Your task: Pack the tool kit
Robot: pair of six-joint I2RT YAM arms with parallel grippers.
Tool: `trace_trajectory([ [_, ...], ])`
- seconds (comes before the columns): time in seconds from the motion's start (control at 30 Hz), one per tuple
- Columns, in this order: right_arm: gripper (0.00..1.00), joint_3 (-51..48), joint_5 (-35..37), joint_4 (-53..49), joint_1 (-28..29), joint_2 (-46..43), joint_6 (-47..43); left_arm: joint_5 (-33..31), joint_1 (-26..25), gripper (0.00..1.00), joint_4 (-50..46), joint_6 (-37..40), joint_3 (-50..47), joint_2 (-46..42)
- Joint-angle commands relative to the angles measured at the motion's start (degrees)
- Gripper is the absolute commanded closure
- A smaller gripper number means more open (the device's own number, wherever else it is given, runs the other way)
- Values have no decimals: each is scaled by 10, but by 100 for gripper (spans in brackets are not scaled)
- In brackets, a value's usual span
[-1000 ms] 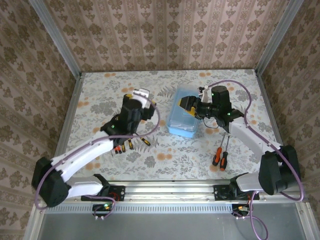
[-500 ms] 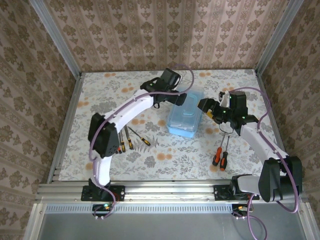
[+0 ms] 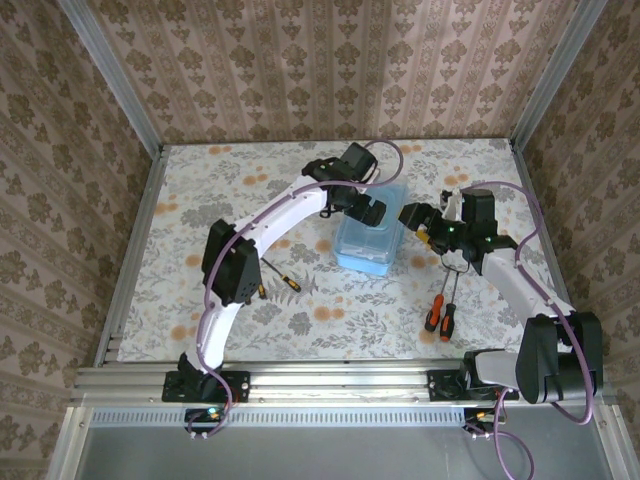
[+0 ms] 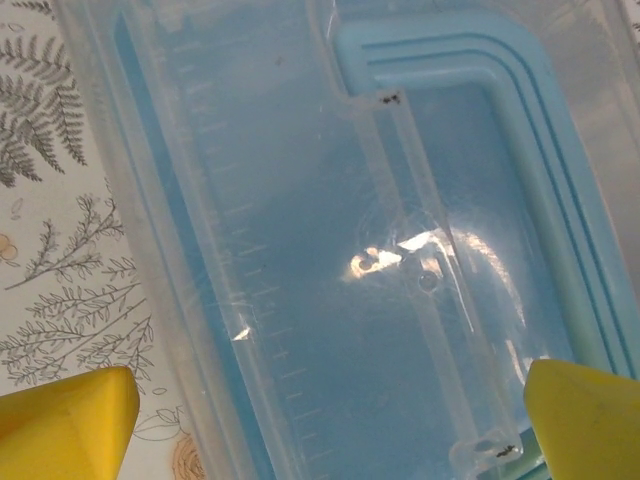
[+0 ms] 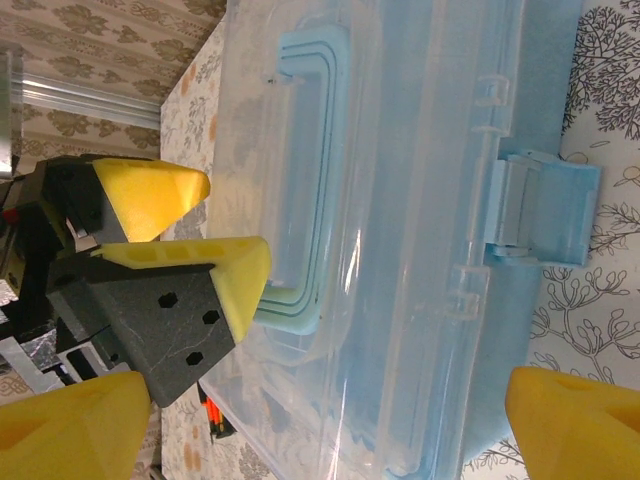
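Translucent light-blue plastic marks the tool case [image 3: 365, 250] at centre frame in the top view. Its lid is shut and its long axis runs top to bottom with a slight lean. Directly over the lid hangs the left gripper [image 3: 368, 212], jaws wide, above the blue handle [image 4: 567, 230]. Just beside the case's right long side, the right gripper [image 3: 412, 216] faces the latch [image 5: 540, 205], jaws wide too. It looks better placed to unclip it, though the left gripper would likely obstruct the lid's swing. A screwdriver pair [image 3: 438, 312] lies at lower right. Loose screwdrivers [image 3: 284, 282] lie at left, partly under the left arm.
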Motion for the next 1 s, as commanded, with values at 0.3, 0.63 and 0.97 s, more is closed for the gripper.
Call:
trace_trajectory([
  [0.3, 7, -11, -29, 27, -3, -24, 7, 27, 15, 32, -13, -33, -2, 15],
  [0.63, 7, -16, -55, 56, -3, -15, 22, 141, 40, 45, 97, -95, -98, -59],
  [0.97, 5, -11, -106, 132, -3, 21, 61, 273, 73, 46, 298, -193, -240, -120],
])
